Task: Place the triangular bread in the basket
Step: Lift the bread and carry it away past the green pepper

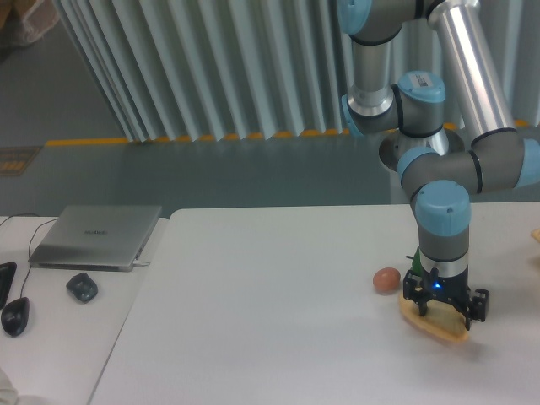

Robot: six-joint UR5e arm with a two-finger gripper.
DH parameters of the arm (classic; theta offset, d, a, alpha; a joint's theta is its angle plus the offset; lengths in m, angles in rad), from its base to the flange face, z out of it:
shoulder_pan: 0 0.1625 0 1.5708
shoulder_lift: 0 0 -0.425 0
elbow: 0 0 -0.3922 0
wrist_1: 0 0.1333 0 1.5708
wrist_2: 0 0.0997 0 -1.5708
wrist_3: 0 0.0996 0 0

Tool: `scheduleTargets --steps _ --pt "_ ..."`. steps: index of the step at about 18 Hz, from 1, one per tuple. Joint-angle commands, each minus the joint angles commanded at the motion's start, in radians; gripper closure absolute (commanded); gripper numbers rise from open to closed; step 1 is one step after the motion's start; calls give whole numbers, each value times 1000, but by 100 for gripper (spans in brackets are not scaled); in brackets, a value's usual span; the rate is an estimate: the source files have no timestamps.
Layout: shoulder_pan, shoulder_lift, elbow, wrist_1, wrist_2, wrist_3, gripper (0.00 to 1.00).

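The triangular bread (432, 325) lies flat on the white table (270, 304) at the right, golden-tan with a paler top. My gripper (442, 312) hangs straight down over it, its black fingers low on either side of the wedge. The fingers stand apart, and I cannot tell whether they press the bread. A small brown egg (386, 279) rests just left of the gripper. A bit of green pepper (415, 255) peeks out behind the wrist. The basket is almost out of view; only a tan sliver (536, 237) shows at the right edge.
A closed grey laptop (97, 235) sits at the left, with a dark round object (82, 287) and a black mouse (16, 315) in front of it. The table's left edge runs diagonally near them.
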Motion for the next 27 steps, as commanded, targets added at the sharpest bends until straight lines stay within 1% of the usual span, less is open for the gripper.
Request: scheduleTargets --steps 2,3,4,5,7,8,11,12,13,15,16,17,19,22,25,27 --pt "2 2 5 -31 3 6 63" --pt "2 0 11 -40 5 6 68" --pt "0 -1 12 -44 5 6 69" --pt "0 -3 12 -46 8 -4 79" --pt "-1 -3 11 -48 8 -5 81" --pt "-1 -2 11 -48 8 -6 84" --pt "2 3 18 -54 6 -8 84" --pt "5 5 29 -70 6 -8 84" --pt "6 5 53 -107 6 -8 84" --pt "15 6 116 -211 8 3 84" --pt "24 11 150 -250 6 8 84" --pt "34 21 153 -250 3 9 84" --pt "41 40 153 -250 2 73 84" --pt "86 69 155 -250 3 254 84" --pt "138 84 155 -249 3 395 84" --pt "190 97 158 -249 0 490 84"
